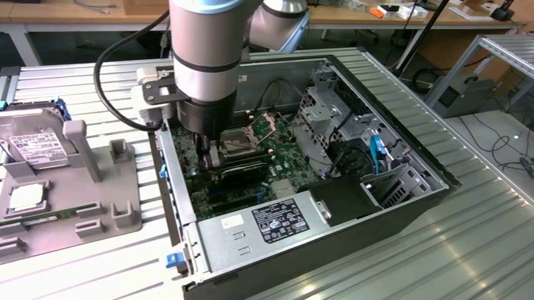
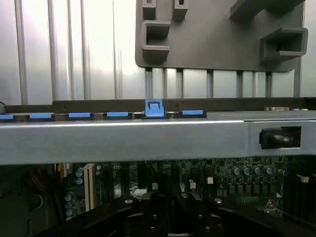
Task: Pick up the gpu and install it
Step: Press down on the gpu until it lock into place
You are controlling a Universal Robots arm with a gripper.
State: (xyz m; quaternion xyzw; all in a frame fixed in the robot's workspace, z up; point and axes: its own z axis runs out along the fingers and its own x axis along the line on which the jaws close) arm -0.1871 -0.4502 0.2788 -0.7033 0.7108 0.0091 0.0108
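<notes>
Gripper (image 1: 209,156) status, exterior view: you see the arm reaching down into the open computer case (image 1: 401,119), fingers clenched over the motherboard (image 1: 276,134), with the gpu (image 1: 240,170) lying as a dark flat card at about five o'clock from the fingertips, just beside or touching them; whether it is grasped or already seated in its slot cannot be told, so judge the pick-up done and the install at or near its final stage. Wrist view: you look across the case's side rail (image 2: 148,140) toward the grey parts tray (image 2: 217,34) at twelve o'clock, the gripper (image 2: 170,217) clenched low over the motherboard (image 2: 237,180).
</notes>
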